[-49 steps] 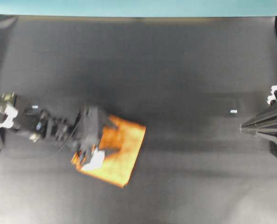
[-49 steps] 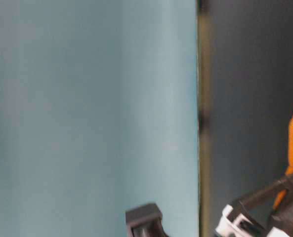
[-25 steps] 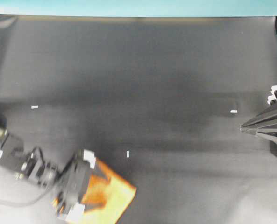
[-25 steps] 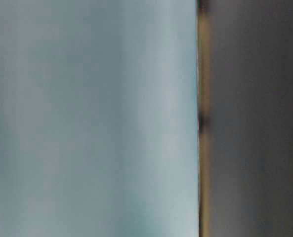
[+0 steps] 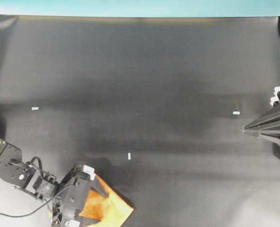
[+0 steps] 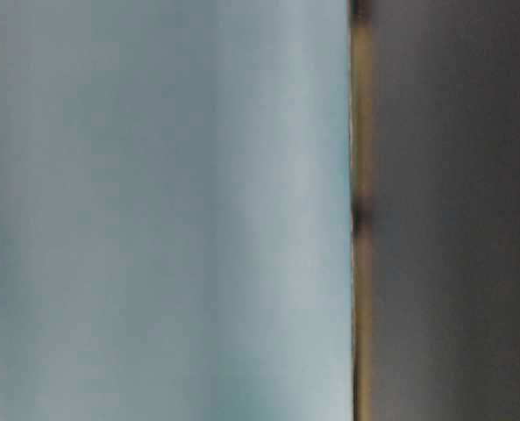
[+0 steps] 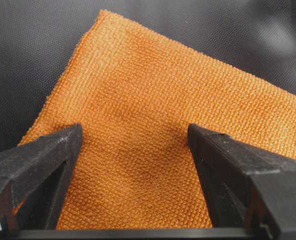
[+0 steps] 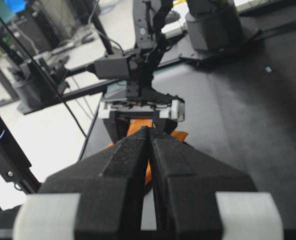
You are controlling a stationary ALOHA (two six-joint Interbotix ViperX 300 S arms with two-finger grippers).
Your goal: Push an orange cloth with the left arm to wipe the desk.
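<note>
The orange cloth (image 5: 110, 208) lies flat on the black desk (image 5: 154, 71) at the bottom left of the overhead view, partly cut off by the frame edge. My left gripper (image 5: 95, 206) is open and rests on the cloth's left part. In the left wrist view the cloth (image 7: 152, 95) fills most of the frame and both fingertips of the gripper (image 7: 135, 132) press on its surface, spread apart, with nothing clamped between them. My right gripper (image 5: 244, 129) is shut and empty at the right edge. From the right wrist view (image 8: 148, 129) the cloth (image 8: 180, 135) shows under the left arm (image 8: 140, 107).
Small white tape marks sit on the desk at the left (image 5: 35, 108), centre (image 5: 129, 156) and right (image 5: 236, 113). A black cable (image 5: 21, 213) trails beside the left arm. The table-level view shows only a blurred teal wall (image 6: 154, 210) and the desk edge.
My left arm has slid the cloth from the middle left down to the bottom-left corner of the overhead view. Arm and cloth have left the table-level view. The right arm has not moved.
</note>
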